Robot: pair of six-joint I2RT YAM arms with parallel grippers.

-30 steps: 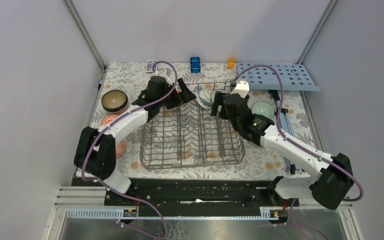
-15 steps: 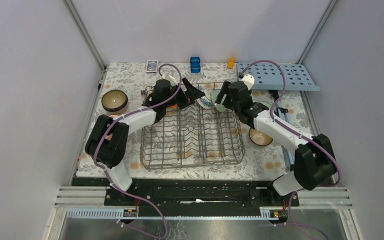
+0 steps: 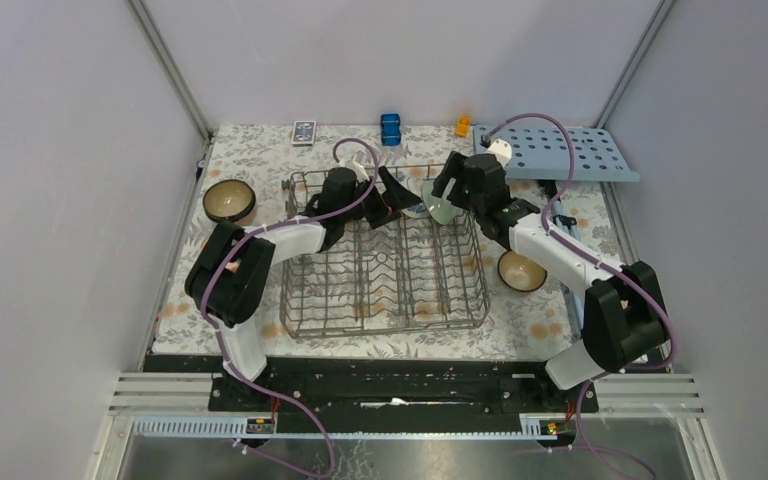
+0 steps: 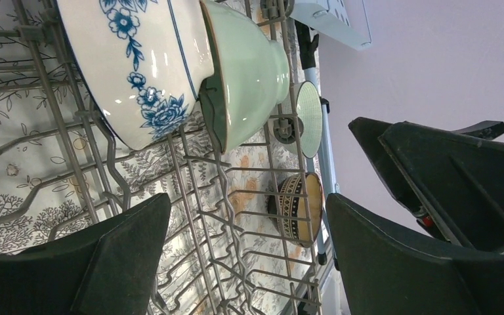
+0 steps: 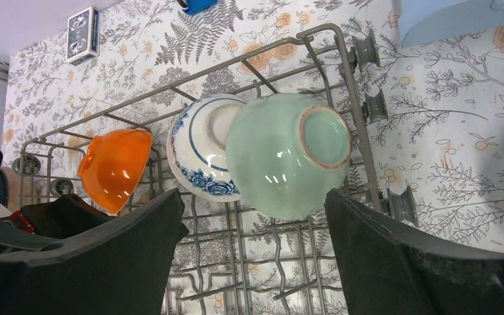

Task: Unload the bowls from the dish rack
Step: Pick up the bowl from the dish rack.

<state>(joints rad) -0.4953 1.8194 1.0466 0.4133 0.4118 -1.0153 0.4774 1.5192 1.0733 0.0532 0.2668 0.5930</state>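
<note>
The grey wire dish rack (image 3: 385, 285) holds three bowls on edge at its far end: orange (image 5: 113, 167), blue-and-white (image 5: 203, 147) and pale green (image 5: 282, 152). My right gripper (image 5: 254, 210) is open just short of the pale green bowl (image 3: 438, 208), nothing between its fingers. My left gripper (image 4: 246, 216) is open too, over the rack wires facing the blue-and-white bowl (image 4: 138, 59) and the pale green one (image 4: 246, 72); from above it (image 3: 388, 188) hides the orange bowl. Outside the rack stand a dark brown bowl (image 3: 228, 200) and a brown patterned bowl (image 3: 521, 270).
A light-blue board with holes (image 3: 560, 152) lies at the far right. Beside the rack's right side rests another pale green bowl (image 4: 310, 118). A card box (image 3: 303, 131), a blue block (image 3: 390, 128) and a small orange thing (image 3: 462, 125) sit along the back edge.
Both arms have reached toward the rack's far end, the left gripper shifting right and the right gripper drawing close to the pale green bowl. The right arm's move uncovered the brown patterned bowl.
</note>
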